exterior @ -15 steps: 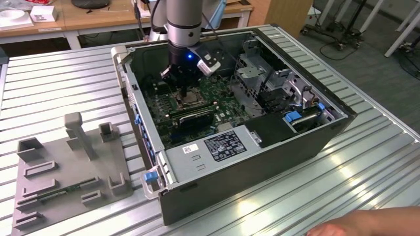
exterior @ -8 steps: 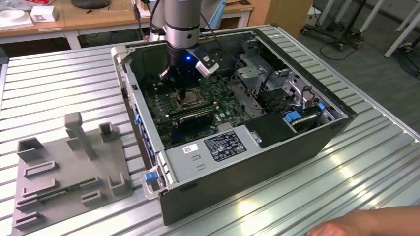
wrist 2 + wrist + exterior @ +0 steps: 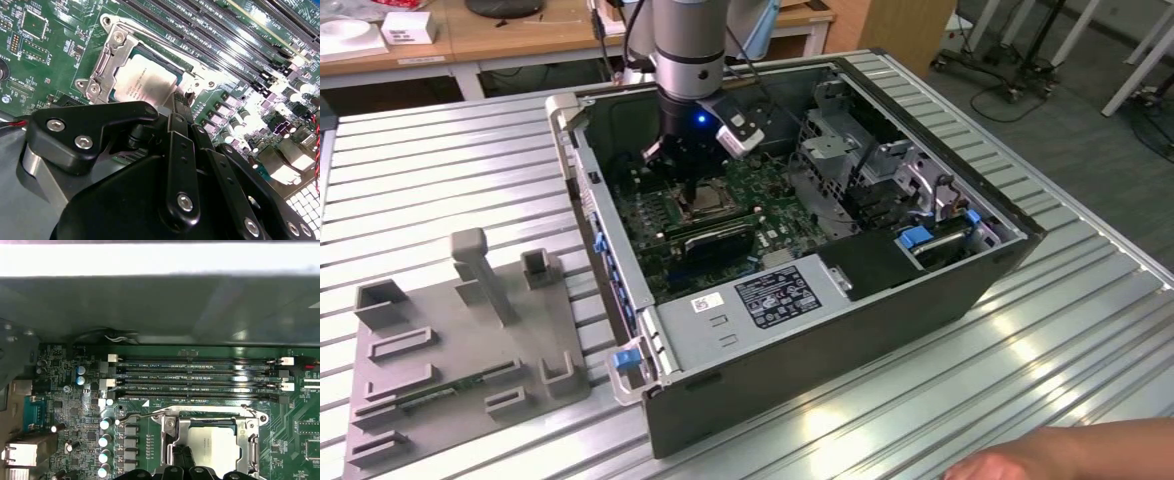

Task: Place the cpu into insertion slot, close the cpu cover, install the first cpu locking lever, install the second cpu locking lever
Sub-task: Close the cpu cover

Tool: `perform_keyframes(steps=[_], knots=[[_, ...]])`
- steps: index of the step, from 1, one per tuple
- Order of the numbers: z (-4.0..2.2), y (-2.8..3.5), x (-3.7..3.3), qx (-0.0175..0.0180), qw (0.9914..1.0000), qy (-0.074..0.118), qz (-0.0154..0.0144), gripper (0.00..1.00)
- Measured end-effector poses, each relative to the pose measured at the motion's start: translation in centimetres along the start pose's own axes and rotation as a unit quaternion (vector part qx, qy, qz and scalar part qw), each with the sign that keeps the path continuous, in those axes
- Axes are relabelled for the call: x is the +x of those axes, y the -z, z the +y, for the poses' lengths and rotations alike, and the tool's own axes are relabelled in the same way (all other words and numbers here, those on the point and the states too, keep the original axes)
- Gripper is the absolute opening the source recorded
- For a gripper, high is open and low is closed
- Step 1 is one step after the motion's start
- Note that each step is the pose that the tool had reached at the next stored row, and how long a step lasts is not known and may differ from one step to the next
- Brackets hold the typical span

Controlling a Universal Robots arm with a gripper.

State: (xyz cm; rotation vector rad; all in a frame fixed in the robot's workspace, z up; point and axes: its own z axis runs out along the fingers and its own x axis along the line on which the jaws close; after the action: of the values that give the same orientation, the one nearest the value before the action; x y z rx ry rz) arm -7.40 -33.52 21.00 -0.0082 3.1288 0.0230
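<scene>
So, where I'm at: the small square silvery-tan cpu (image 3: 150, 80) is already sitting in the black-framed square insertion slot (image 3: 207, 416), right under and just ahead of my black claw (image 3: 178, 102). The silvery metal cpu cover (image 3: 107, 62) with the cut-out middle looks folded down flat around it. I reckon I'm at the tail end of the cover step, or right at the levers.

One thin bent wire locking lever (image 3: 137, 415) runs along the far side of the socket from my claw. Its crooked end pokes out sideways over the green motherboard (image 3: 290, 412). Can't tell if it's tucked under its catch or not.

The claw's fingers are pressed together with nothing pinched, tips parked at the near edge of the cover. Touching it or just above? Honestly can't say.

My guess on what the lever work calls for: a closed tip on that skinny wire, pushing down and then sideways under the hook. The trick is not skidding onto the long black memory slots (image 3: 200, 375) beyond it.

Pose: in the exterior view my arm drops almost straight down into the open dark computer case (image 3: 881, 330), wrist upright, claw pointed at the board.
</scene>
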Motion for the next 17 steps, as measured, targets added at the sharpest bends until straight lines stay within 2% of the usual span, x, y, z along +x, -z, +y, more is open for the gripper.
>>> perform_keyframes(steps=[8,17], knots=[[-0.02,-0.92,0.1,0.0002,1.0,0.0,0.0001,0.11],[-0.02,-1.06,0.11,0.0003,1.0,0.0,0.0002,0.11]])
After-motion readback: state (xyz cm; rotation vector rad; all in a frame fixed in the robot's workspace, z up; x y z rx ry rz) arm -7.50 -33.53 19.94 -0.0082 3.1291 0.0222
